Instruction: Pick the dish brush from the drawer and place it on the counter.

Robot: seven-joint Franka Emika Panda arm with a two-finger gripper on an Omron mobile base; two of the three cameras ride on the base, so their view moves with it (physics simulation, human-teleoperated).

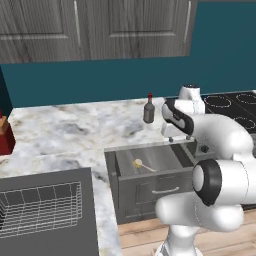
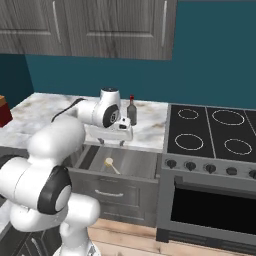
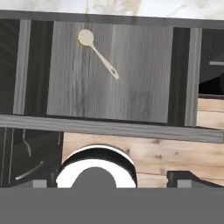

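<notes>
Flanking base views (shared drawer (image 1: 150,172)), hand overhead.

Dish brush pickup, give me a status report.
Gripper above the open drawer, holding nothing. Dish brush flat on drawer floor. Nothing in the way.

The dish brush (image 3: 97,52) lies in the open drawer (image 1: 150,187); the bottle (image 1: 149,110) stands on the counter (image 1: 60,135) behind.

counter (image 1: 60,135): bottle (image 1: 149,111) upright | drawer (image 1: 170,157) open: dish brush (image 1: 143,165) flat
</notes>
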